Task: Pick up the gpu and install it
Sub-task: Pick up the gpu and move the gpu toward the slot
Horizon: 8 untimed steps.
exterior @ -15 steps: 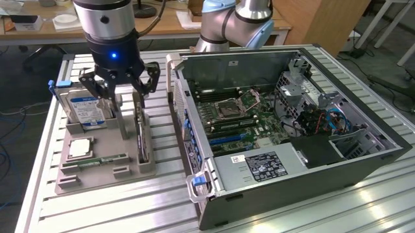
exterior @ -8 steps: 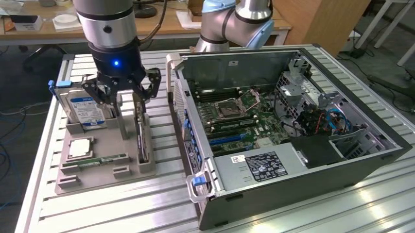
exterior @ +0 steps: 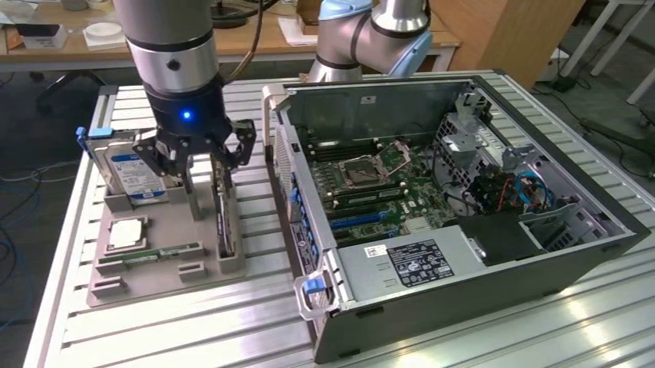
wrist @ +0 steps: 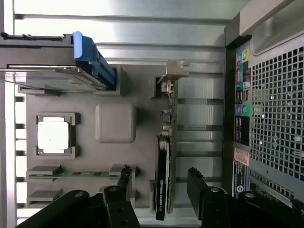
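The fingers (exterior: 241,146) hide the gpu's (exterior: 222,222) far end.

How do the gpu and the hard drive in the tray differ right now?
The gpu is black and thin; the drive is silver, blue-labelled, thicker. The open claw straddles the gpu; the drive stands clear. Both stand on edge in the tray.

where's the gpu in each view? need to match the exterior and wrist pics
Exterior view: the thin black gpu card stands on edge in the grey holder tray, under the open tool, on the tray side nearest the dark computer case.
Wrist view: the gpu card is seen edge-on, running between the tool's two black fingers.
Shared landmark: the square silver processor chip in the same tray.
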Motion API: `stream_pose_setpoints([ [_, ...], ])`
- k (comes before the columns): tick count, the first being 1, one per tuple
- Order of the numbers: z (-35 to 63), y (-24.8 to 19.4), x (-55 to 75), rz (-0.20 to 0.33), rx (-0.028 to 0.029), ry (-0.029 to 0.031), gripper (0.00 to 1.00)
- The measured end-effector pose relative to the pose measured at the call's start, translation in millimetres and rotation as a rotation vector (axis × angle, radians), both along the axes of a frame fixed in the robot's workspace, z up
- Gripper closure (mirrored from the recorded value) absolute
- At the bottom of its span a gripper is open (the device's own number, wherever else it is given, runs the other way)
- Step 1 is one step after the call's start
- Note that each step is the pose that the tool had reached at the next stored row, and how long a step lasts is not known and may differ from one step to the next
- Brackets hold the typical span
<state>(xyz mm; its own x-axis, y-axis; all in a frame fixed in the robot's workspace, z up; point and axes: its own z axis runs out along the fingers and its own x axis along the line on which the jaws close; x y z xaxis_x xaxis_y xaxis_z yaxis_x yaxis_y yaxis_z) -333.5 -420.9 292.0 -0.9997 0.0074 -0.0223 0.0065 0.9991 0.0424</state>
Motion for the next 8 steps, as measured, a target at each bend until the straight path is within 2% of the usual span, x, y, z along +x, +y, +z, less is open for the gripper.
stream_pose_setpoints([
  [3,-5.6,-4.0,0.3,0.000,0.0003,-0.0001,0.41],
  [8,-14.7,-4.9,1.0,0.000,0.0006,-0.0001,0.41],
])
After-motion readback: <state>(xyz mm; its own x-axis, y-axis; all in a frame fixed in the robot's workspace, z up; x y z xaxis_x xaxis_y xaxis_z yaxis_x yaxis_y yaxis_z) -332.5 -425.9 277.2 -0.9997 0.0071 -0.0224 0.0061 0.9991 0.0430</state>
